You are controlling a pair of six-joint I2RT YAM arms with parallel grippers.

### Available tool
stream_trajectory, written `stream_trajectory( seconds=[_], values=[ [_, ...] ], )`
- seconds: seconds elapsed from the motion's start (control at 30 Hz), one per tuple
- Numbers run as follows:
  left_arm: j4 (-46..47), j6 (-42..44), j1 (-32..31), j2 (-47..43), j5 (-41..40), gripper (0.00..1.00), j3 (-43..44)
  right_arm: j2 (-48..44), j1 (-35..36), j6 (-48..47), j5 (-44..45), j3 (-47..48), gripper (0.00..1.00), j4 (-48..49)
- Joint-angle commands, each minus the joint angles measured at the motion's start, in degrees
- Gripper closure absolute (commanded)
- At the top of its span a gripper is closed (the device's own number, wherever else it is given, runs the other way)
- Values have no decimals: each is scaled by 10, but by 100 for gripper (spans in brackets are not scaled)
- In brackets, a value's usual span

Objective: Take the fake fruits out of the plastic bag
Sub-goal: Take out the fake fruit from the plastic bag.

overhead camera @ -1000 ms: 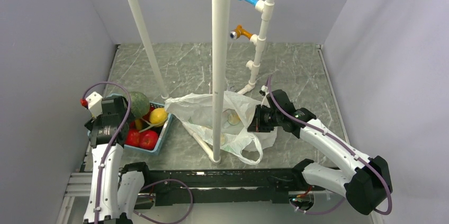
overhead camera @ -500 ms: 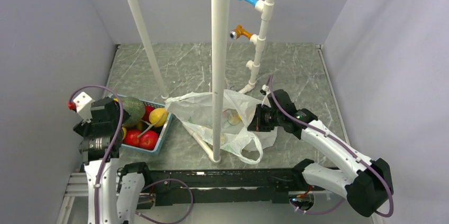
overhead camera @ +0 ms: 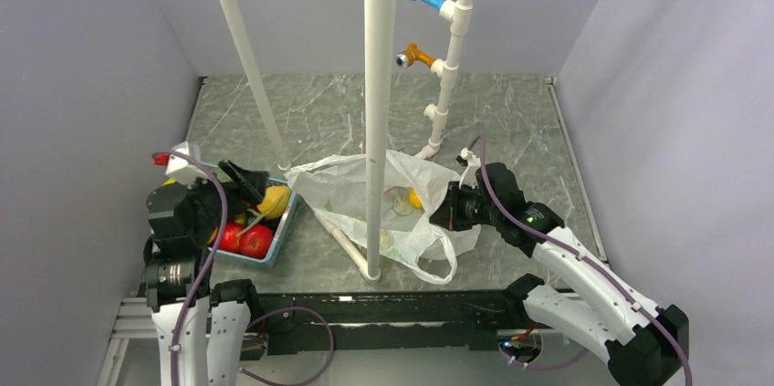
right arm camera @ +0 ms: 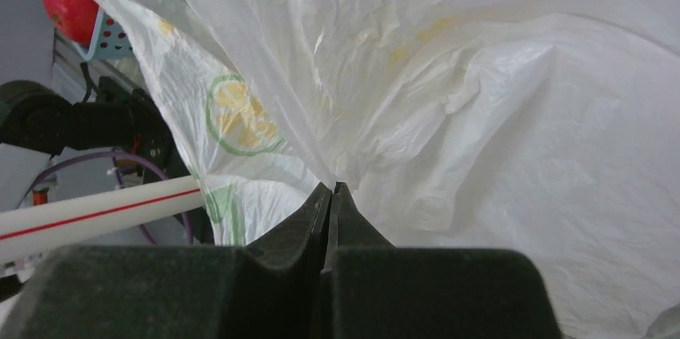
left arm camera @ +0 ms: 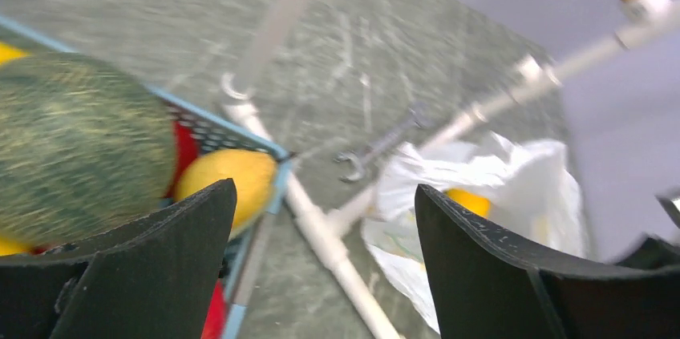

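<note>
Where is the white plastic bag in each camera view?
Top external: plastic bag mid-table, behind the upright pole.
Left wrist: bag right of centre.
Right wrist: bag fills the frame, pinched by the right gripper.
Shared landmark: blue basket, left of the bag everywhere.

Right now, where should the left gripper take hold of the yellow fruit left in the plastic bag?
Grip the yellow fruit across its exposed rounded top, probably coming from the left through the plastic bag's open mouth; the right gripper pinches the bag's right side.

One plastic bag [overhead camera: 342, 190], one blue basket [overhead camera: 285, 229], one green melon [left arm camera: 80, 155], two red apples [overhead camera: 256, 240].
</note>
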Motion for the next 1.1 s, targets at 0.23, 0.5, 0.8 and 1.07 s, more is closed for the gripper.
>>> stream_trajectory(
  seconds=[0.23,0.5,0.8,1.07],
  values=[
    [213,-61,-194,41,158,15,-81,-33,-1,-26,-89,-51,100,79],
    [305,-83,-443,121,24,24,-130,-39,-2,-37,-83,-33,100,50],
    [286,-76,-516,26,-50,22,-186,-73,-2,4,-1,-37,100,4],
    [152,-62,-516,-59,-92,14,-87,-61,-1,15,9,-21,100,15]
  ],
)
